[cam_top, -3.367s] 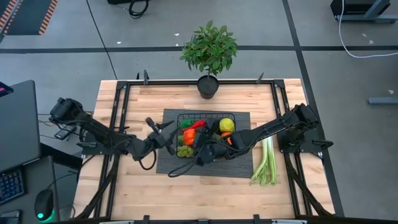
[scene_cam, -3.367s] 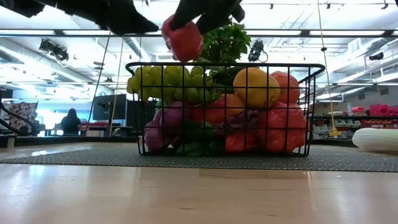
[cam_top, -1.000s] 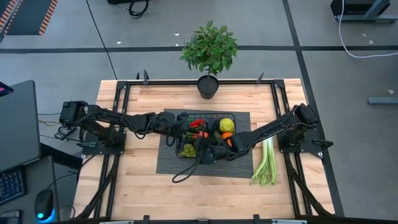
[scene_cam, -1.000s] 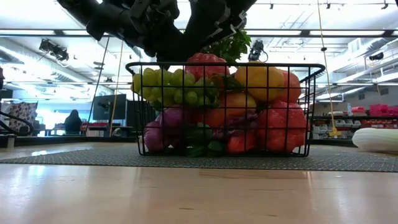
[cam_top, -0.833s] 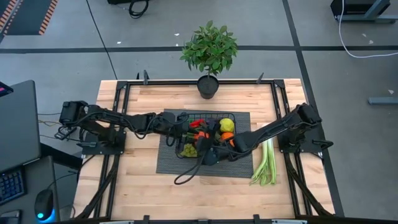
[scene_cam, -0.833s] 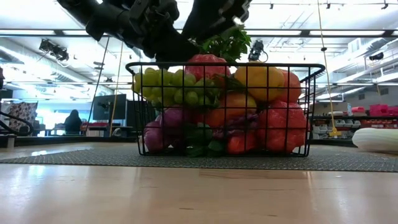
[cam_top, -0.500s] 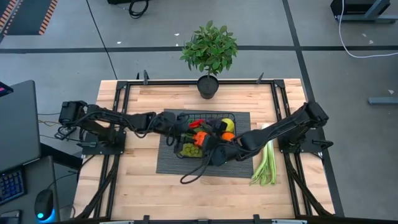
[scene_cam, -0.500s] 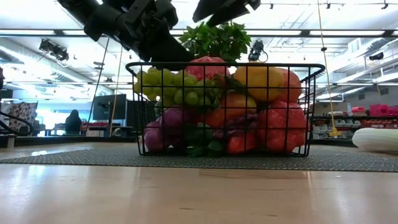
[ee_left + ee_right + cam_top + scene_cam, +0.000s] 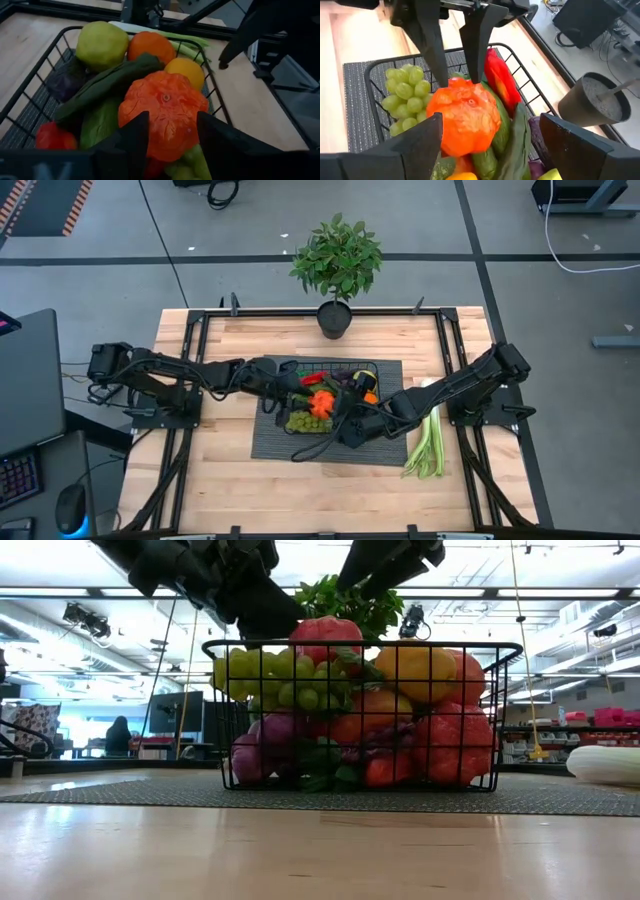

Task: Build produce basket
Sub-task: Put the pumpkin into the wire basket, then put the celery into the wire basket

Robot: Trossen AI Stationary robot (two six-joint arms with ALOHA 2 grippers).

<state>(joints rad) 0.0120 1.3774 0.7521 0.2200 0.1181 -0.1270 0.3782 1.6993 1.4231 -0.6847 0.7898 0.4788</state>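
Right gripper [image 9: 345,425] now above basket [image 9: 372,366]

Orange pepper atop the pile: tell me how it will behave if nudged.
The orange pepper perches on rounded produce above the basket rim, so a nudge may roll it off. Its glossy lobed skin suggests hollow, light, somewhat slippery plastic.

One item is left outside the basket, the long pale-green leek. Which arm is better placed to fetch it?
Right. The leek lies on the table's right side beside the right arm; the left pincer is at the basket, straddling the orange pepper.
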